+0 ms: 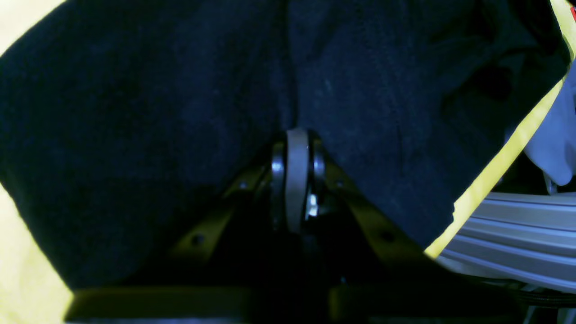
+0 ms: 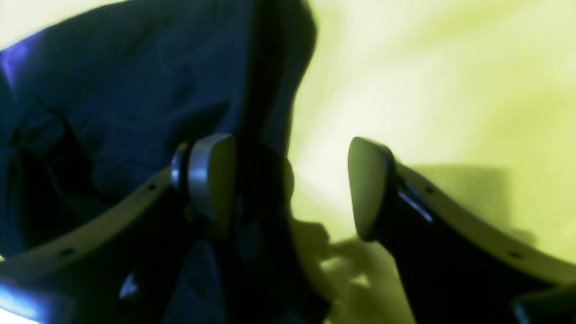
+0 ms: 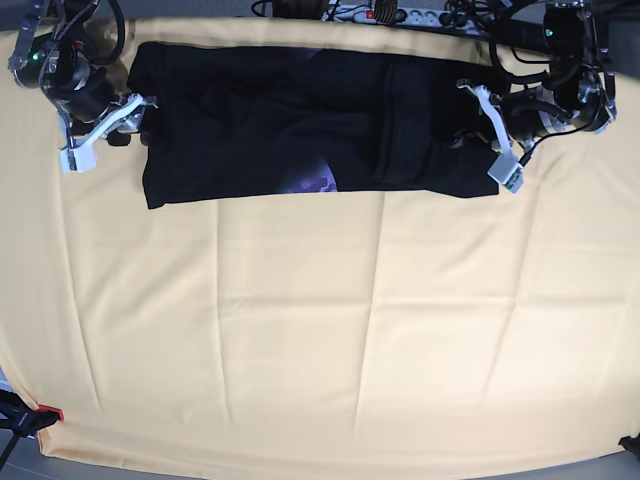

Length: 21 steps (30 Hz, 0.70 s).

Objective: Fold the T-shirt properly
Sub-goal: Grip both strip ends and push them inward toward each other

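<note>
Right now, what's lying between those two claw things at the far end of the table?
In the base view, only the black T-shirt stretches from the left gripper to the right gripper, lying flat on the yellow tablecloth. A bit of purple print peeks out.

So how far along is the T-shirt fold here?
Partly done: the T-shirt lies as a long band across the tablecloth's far edge. In hand: the left claw is shut on its cloth, the right claw open at the other end. Left: folding the band's ends in.
</note>
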Each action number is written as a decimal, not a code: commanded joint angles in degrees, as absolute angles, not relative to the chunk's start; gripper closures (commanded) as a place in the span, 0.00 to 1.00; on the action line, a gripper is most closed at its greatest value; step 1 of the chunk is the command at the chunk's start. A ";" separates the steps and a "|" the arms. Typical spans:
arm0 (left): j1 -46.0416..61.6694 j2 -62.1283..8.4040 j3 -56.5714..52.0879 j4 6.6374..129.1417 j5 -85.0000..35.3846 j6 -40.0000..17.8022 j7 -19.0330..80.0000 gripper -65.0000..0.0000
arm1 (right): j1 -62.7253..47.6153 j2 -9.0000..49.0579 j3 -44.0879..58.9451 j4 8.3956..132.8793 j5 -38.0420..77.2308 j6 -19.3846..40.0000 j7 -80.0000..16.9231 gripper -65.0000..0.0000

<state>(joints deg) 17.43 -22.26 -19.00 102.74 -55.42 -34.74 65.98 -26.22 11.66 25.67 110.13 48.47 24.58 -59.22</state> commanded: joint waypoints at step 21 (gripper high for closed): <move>17.15 -23.18 -19.18 103.44 -56.21 -34.74 65.32 1.00 | -26.02 10.22 25.91 106.76 68.64 39.64 -66.92 0.44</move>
<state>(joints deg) 17.45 -22.37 -18.96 102.74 -55.44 -34.74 65.98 -26.02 9.65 25.65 106.04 67.24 39.31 -67.90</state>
